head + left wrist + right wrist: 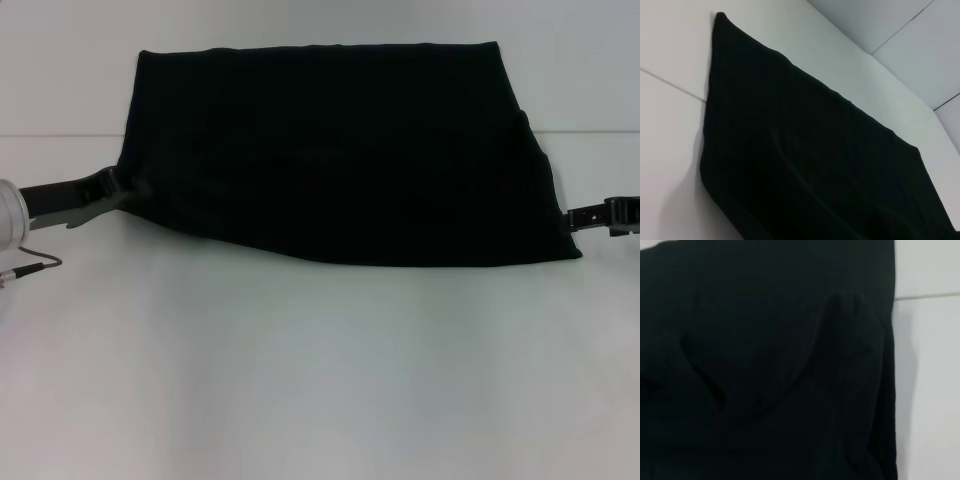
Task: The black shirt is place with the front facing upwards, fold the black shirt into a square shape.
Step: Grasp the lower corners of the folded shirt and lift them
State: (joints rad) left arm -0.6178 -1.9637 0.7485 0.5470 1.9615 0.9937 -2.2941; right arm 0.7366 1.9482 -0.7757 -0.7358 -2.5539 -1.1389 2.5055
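Shirt [340,150] lies folded on white table [300,380].

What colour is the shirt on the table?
The black shirt looks plain black all over, with no lettering showing. The head view shows it best.

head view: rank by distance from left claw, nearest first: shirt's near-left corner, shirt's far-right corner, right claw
1. Near-left corner of the black shirt, right at the left claw.
2. Far-right corner, across the table's back.
3. Right claw, at the shirt's opposite side.
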